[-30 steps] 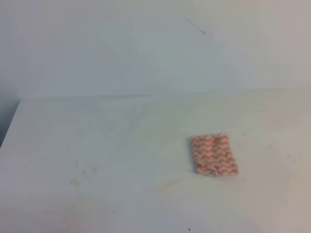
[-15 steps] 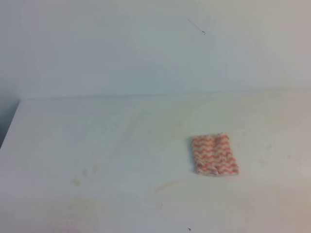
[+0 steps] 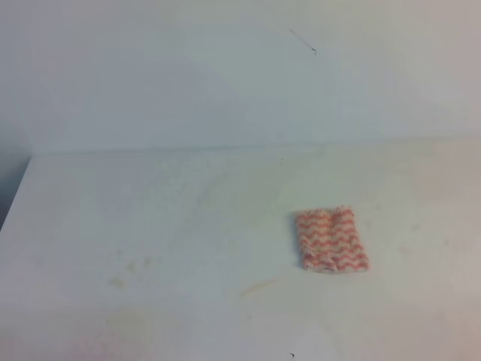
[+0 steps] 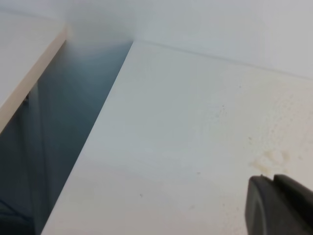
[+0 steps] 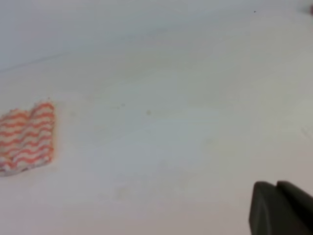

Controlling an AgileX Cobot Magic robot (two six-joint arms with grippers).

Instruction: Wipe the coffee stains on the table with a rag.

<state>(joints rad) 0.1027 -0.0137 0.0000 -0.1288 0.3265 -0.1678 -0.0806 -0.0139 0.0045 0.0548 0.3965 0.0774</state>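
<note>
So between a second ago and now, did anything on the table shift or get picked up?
No visible change. The rag lies flat in the same spot on the table, untouched, and the thin orange-brown streak in front of it looks the same. No arm has entered the exterior high view; only a dark corner of each hand shows in its own wrist view, left and right.

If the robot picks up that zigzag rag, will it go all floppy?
Probably, yes. The rag looks like soft folded cloth, so lifted by one edge it would likely droop and unfold. It seems thin and small, so probably light, and pushed along the table it may bunch.
</note>
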